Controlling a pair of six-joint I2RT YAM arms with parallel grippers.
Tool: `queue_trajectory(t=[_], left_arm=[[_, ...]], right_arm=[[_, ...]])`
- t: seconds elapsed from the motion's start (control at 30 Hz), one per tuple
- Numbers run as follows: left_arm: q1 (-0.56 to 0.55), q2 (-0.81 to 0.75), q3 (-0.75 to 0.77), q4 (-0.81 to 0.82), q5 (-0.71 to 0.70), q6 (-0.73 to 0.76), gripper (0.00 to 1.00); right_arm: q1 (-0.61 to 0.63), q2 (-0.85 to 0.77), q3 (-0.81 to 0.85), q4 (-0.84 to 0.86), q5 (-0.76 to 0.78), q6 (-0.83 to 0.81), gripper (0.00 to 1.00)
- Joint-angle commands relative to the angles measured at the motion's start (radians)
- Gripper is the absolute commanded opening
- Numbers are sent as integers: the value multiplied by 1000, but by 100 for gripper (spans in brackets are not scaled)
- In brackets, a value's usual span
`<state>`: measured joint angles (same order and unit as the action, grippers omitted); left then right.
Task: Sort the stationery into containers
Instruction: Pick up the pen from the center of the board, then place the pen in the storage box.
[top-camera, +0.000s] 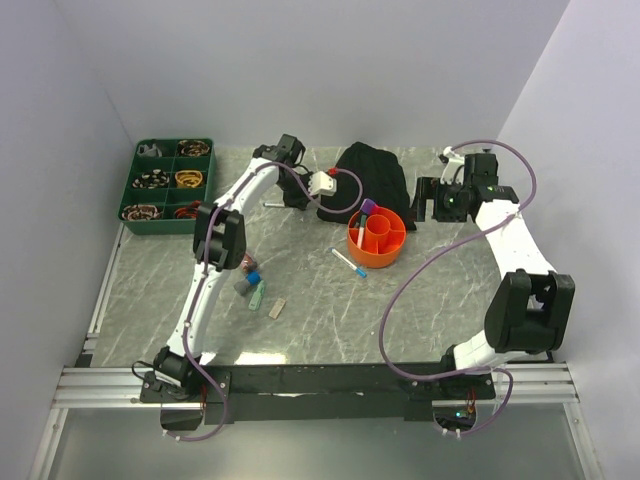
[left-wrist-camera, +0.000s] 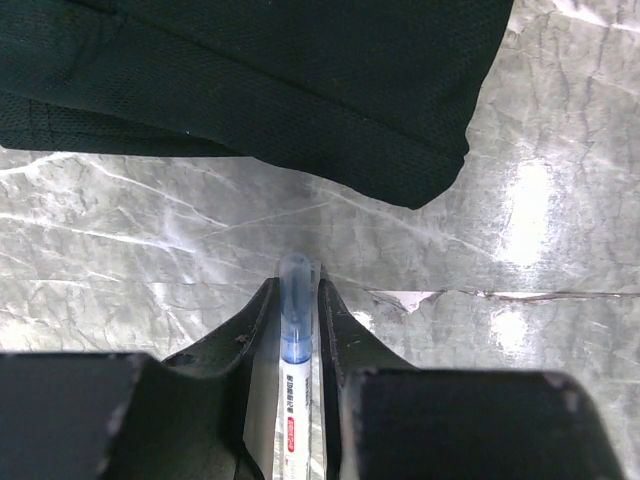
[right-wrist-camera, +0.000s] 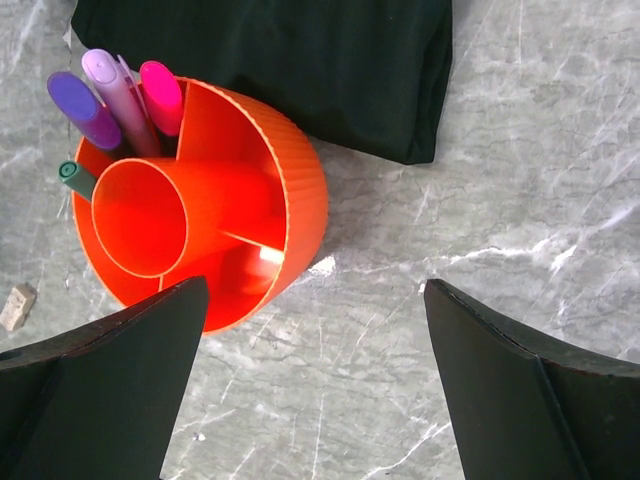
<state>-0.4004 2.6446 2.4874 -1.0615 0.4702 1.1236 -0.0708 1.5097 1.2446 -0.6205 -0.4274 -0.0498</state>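
Clamping a thin white pen (left-wrist-camera: 296, 345) by its blue-capped end, the left gripper (left-wrist-camera: 297, 290) sits close to the tabletop (left-wrist-camera: 560, 360) near the far edge. The black fabric heap (left-wrist-camera: 250, 80) lies just ahead of the pen's tip. The right gripper (right-wrist-camera: 310, 290) hangs with its jaws wide apart to the right of the orange tub (right-wrist-camera: 295, 190). The tub stands just beside the heap and holds a purple marker (right-wrist-camera: 85, 110) and a pink marker (right-wrist-camera: 160, 95). Another blue-capped pen (top-camera: 348, 263) and a tan eraser (top-camera: 278, 308) lie loose toward the near edge. The green tray (top-camera: 168, 187) fills the far left corner.
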Motion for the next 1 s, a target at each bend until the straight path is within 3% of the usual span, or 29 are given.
queue_trajectory(t=[0.0,0.07,0.2,0.3,0.4,0.43,0.5,0.53,0.57,0.63,0.67,0.97], left_arm=[[5,52,-117,-77,-68,-25,6],[15,-20,-157,-51,-18,-74,1],[32,-231,-197,13,120,-212,1],[48,-466,-342,128,287,-333,1],[49,-708,-617,419,538,-499,1],[51,-830,-822,745,597,-682,1],[35,-940,-1057,1223,695,-956,1],[23,-1004,-1243,1446,691,-1221,1],[-7,-1017,-1300,1762,668,-1313,1],[-41,-1014,-1319,1787,624,-1422,1],[-72,-1009,-1340,1942,604,-1476,1],[-190,-833,-1276,2111,501,-1579,1]], right_arm=[[-6,-84,35,-1,27,-12,97],[-6,-118,35,-22,36,-13,97],[-6,-228,23,-94,41,-13,97],[-7,-291,-17,-101,36,-2,96],[-6,-351,-82,-70,61,4,96],[-7,-365,-95,-61,67,7,96],[-7,-397,-131,-38,91,8,96],[-7,-404,-138,-35,95,7,96],[-7,-407,-149,-35,99,4,96],[-7,-421,-154,-41,113,-5,96],[-7,-425,-160,-41,113,-13,96],[-9,-503,-194,-71,170,-44,96]])
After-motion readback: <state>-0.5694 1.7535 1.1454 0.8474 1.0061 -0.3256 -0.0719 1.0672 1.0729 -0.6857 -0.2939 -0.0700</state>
